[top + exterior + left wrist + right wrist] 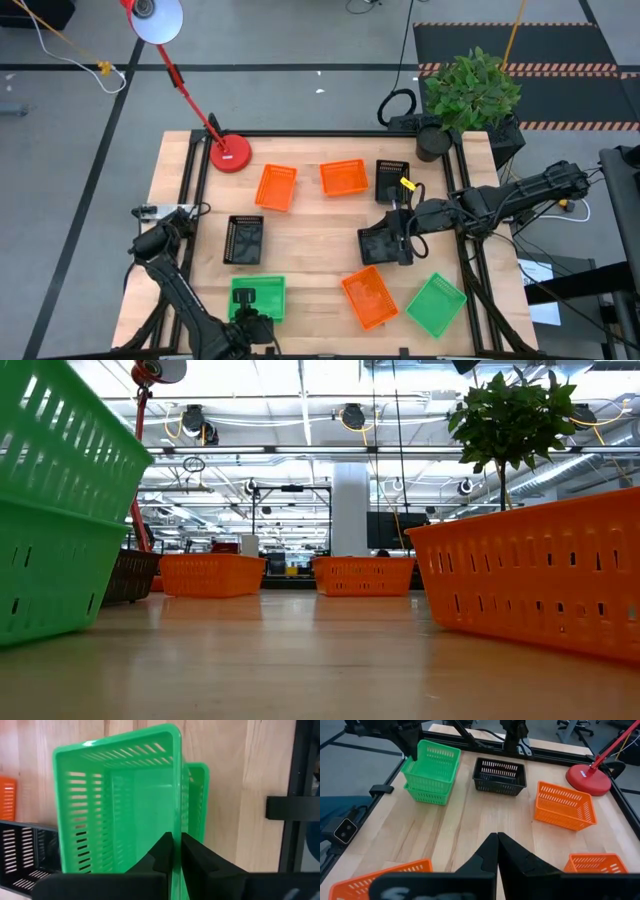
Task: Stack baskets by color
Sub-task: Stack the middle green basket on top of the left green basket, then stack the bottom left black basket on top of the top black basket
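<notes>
From my station I see the left gripper [252, 322] at the near edge of the table, its fingers [162, 852] pinched almost together on the thin wall of the upper green basket [120, 805]. That basket sits nested, a little tilted, in a second green basket [427, 795] beneath it, and the pair [258, 297] lies at the near left with its long axis running across the table, left to right. The third green basket [436, 305] lies well apart at the near right, turned on a diagonal.

The right gripper [400, 243] hovers over the middle of the table, right of centre, beside a black basket [383, 246]. Its fingers [490, 852] are pressed flat together with nothing between them.

Another black basket [245, 240] sits left of centre, long axis running from near to far. A third black basket [392, 178] stands farther back on the right, also lengthwise near to far.

Two orange baskets are at the back: one [276, 187] slightly rotated, just right of the red lamp base [230, 153], the other [344, 177] beside it with its long side across the table. The third orange basket [368, 298] lies near me, between the green stack and the lone green one, set diagonally.
</notes>
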Robot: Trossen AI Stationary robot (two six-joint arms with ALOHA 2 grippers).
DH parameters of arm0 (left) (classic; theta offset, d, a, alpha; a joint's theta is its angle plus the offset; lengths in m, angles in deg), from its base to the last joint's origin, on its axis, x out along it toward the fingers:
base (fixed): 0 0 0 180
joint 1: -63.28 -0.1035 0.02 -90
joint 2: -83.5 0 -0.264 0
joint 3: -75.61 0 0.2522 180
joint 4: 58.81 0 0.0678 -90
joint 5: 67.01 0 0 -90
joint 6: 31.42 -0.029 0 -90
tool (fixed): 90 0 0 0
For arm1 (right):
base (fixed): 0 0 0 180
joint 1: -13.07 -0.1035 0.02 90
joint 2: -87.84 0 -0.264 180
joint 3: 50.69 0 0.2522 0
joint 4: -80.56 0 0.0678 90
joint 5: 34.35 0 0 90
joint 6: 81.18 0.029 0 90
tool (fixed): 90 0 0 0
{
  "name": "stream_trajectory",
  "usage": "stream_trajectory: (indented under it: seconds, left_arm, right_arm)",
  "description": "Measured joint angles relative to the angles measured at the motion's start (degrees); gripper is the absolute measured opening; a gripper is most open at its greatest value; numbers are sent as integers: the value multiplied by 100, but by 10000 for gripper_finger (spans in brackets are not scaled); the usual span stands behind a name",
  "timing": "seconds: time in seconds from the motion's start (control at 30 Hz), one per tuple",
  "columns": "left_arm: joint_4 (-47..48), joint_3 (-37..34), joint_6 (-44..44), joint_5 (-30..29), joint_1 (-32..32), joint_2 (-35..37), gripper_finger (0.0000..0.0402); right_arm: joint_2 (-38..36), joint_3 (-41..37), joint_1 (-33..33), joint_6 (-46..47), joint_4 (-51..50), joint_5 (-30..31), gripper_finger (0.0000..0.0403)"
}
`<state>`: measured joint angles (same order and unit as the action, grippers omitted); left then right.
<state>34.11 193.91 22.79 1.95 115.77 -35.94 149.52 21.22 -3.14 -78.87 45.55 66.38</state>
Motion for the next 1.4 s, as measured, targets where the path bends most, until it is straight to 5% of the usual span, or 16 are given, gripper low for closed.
stream_trajectory:
  seconds: [0.37,0.7,0.9,1.03,1.23,1.4]
  left_arm:
    - [-297,-357,239,173,0,2,47]
    - [-280,-359,339,422,-19,35,166]
    - [-206,-359,-392,971,-309,670,192]
    - [-161,-359,-575,315,-577,1247,178]
    - [403,-485,-1306,-2062,-793,1840,142]
    - [183,-1342,-1708,-2869,-1081,2569,106]
  right_arm:
    - [-1,0,-1,0,-10,-19,0]
    - [-1,0,-1,0,-48,-23,0]
    - [-1,0,-1,2,-144,-27,0]
    - [-1,0,-1,2,-255,-27,0]
    - [0,-277,-1,33,93,-26,0]
    - [1,-641,-1,315,482,-27,0]
